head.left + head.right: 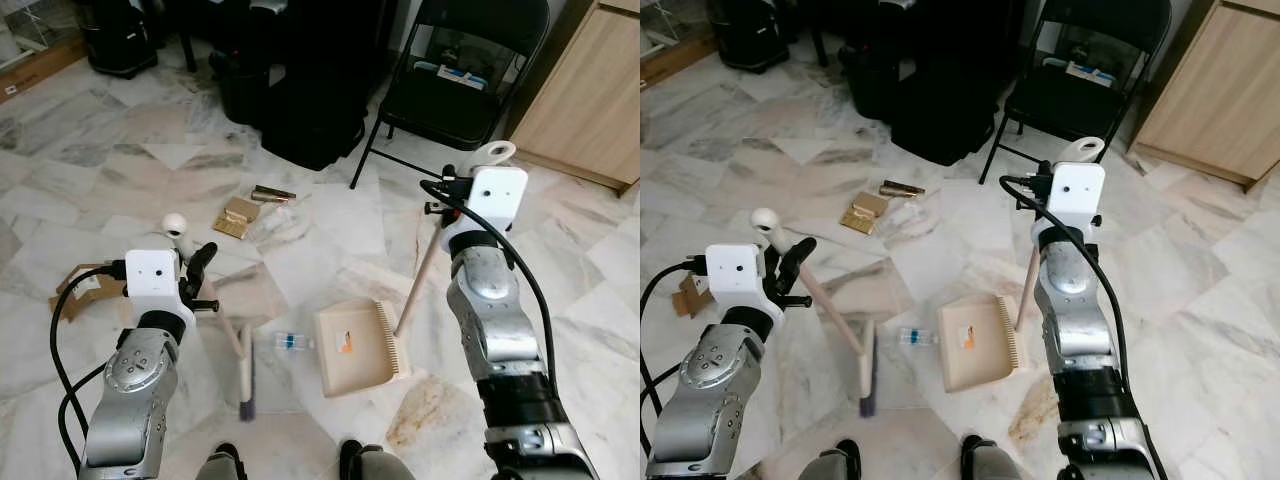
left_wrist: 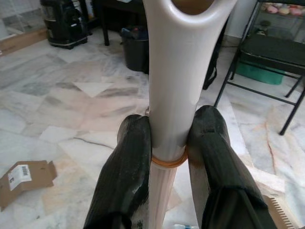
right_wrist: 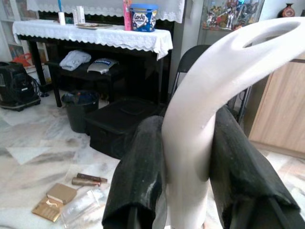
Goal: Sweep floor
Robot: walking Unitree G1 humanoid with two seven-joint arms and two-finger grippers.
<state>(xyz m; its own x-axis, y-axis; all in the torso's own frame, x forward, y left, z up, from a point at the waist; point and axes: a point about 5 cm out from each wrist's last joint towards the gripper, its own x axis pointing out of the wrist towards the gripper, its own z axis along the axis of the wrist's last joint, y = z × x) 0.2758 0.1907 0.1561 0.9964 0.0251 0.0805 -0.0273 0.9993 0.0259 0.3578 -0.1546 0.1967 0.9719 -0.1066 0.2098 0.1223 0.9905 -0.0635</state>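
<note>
Left eye view: left claw (image 1: 200, 262) grips the broom (image 1: 243, 375), right claw (image 3: 190, 191) clamps the dustpan (image 1: 357, 346) handle. Sweep the small bottle (image 1: 294, 342) gently toward the pan's smooth lip.

"Love" on blue tub (image 3: 144, 16) atop white-clothed table (image 3: 95, 36).

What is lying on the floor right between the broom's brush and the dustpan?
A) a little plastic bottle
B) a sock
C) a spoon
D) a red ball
A: a little clear plastic bottle lies on the marble floor, with the broom held by the left gripper on one side and the dustpan held by the right gripper on the other.
</note>
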